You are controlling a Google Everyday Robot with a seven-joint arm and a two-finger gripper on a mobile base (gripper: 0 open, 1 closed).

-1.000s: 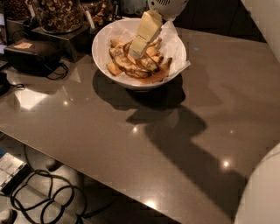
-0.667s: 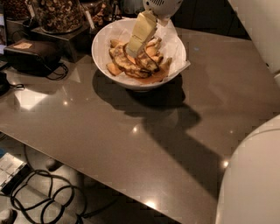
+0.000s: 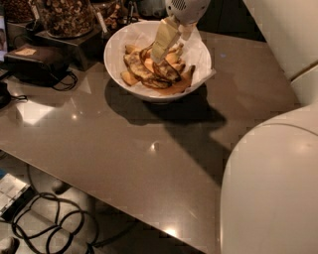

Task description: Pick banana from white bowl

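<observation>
The white bowl (image 3: pixel 117 49), lined with crinkled white paper, stands at the back of the brown table. Several bananas lie piled in it, some yellow (image 3: pixel 175 57), some heavily brown-streaked (image 3: pixel 140 68). I cannot tell which one is the pale speckled banana. My gripper (image 3: pixel 158 54) hangs from its white wrist (image 3: pixel 186 9) and reaches down into the bowl from above. Its tip is at the top of the pile, slightly left of the bowl's middle. Nothing is lifted out of the bowl.
Jars of nuts and snacks (image 3: pixel 64 17) stand on a dark stand behind and left of the bowl. A black box with a cable (image 3: pixel 35 62) lies at the far left. My white body (image 3: pixel 271 188) fills the lower right. Cables (image 3: pixel 49 223) lie on the floor beyond the table's edge.
The gripper has stayed low over the banana pile, nearly in place. My white body and arm have come to fill more of the right side of the view.
</observation>
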